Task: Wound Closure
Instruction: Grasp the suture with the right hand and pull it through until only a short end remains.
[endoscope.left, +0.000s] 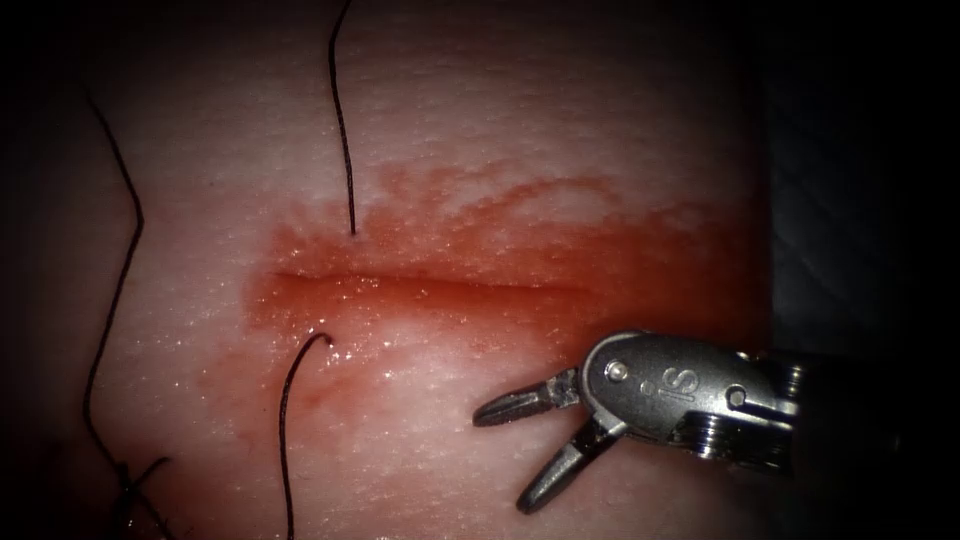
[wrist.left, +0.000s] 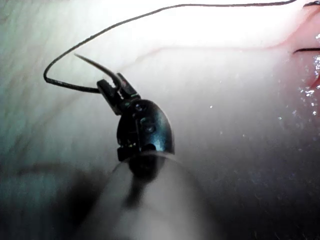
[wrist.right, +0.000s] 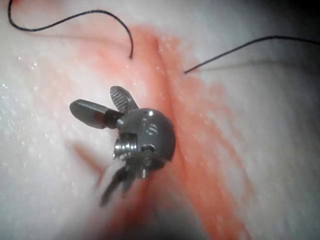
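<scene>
- Found the cut (endoscope.left: 420, 285) lying level across the tissue (endoscope.left: 560, 120), with red fluid (endoscope.left: 600, 250) spread along and around it.
- Traced the thread (endoscope.left: 340, 130) into the tissue just above the cut near its left end, and out again just below the cut on the near side; both runs trail well away from the cut.
- Located the needle (wrist.left: 92, 62) well clear of the cut and out of the tissue, thread trailing behind it in a loose loop.
- Observed the left tool (wrist.left: 114, 81) with fingers (wrist.left: 127, 90) pressed together on the needle, apparently near its thread end, point projecting free.
- Observed the right tool (endoscope.left: 505, 460) below the cut toward its right end, fingers (endoscope.left: 525, 400) spread, holding nothing, hovering close over the tissue.
- Judged as step in hand: one pass already across both edges of the cut, slack not yet taken up.
- Judged as requirement for the next move: a firm hold kept on the needle, thread kept free of snags, no tearing at the two thread holes beside the cut.
</scene>
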